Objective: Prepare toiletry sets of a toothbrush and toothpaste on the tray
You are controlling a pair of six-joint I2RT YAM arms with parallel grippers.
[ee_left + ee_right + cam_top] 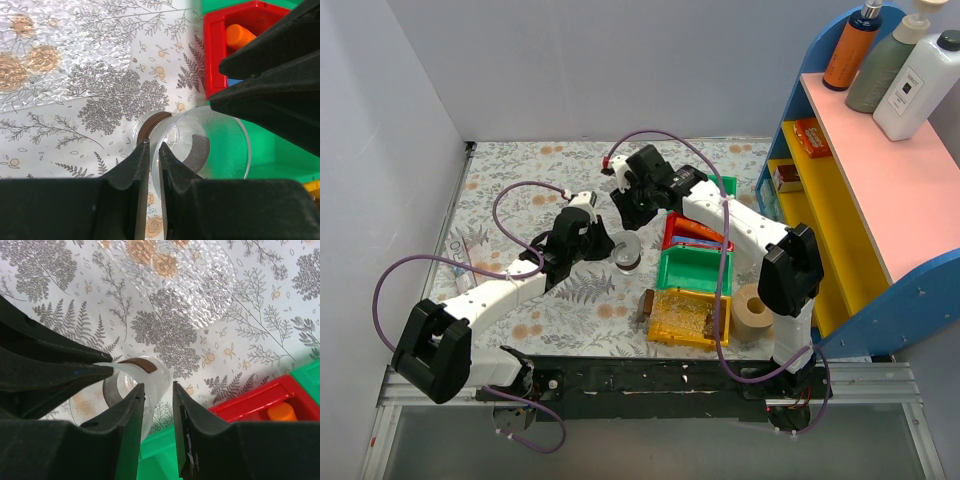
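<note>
Neither set piece is in hand yet. Both arms stretch to the middle of the table, wrists tipped down, and meet over a clear cup (628, 250) just left of the bins. The left gripper (154, 148) is pinched almost closed on the cup's wall. The right gripper (158, 388) straddles the same wall, slightly parted; whether it clamps is unclear. The tray (649, 300) sits near right. A blue sliver in the red bin (212, 60) may be the toothpaste (231, 81). Next, probably one hand lets go before reaching there.
</note>
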